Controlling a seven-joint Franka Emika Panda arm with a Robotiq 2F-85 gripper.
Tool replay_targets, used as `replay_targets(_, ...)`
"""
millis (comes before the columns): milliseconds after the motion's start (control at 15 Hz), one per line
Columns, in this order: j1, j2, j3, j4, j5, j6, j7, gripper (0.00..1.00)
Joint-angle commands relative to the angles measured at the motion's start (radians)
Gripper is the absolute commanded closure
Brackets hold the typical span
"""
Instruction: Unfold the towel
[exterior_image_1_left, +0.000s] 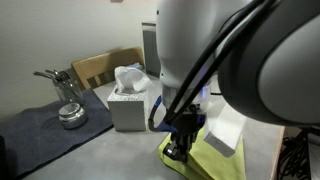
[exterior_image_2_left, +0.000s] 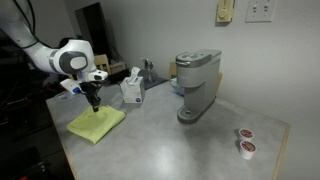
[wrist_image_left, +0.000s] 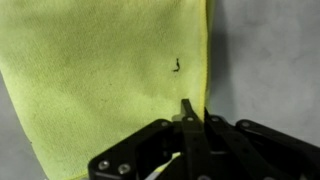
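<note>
The towel (exterior_image_2_left: 97, 124) is a lime yellow-green cloth lying folded and flat on the grey table near its front corner. It also shows in an exterior view (exterior_image_1_left: 215, 160) under the arm. In the wrist view the towel (wrist_image_left: 100, 70) fills the left and middle, and its right edge runs straight down to the fingertips. My gripper (wrist_image_left: 195, 112) is shut, its two dark fingers pressed together on that edge of the towel. In both exterior views the gripper (exterior_image_2_left: 93, 104) (exterior_image_1_left: 177, 152) points straight down onto the cloth.
A grey tissue box (exterior_image_2_left: 132, 90) with white tissue stands just behind the towel. A dark mat (exterior_image_1_left: 50, 130) holds a metal pot (exterior_image_1_left: 70, 113). A coffee machine (exterior_image_2_left: 197, 85) stands mid-table, and two pods (exterior_image_2_left: 245, 140) lie far off. A wooden chair (exterior_image_1_left: 105, 65) is behind.
</note>
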Motion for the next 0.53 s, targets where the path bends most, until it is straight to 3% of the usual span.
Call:
replay_targets(0, -0.091, -0.091, 0.069, -0.056, 0.095, -0.056, -0.141, 0.99)
replay_targets(467, -0.179, -0.193, 0.072, -0.101, 0.189, -0.153, -0.290, 0.99)
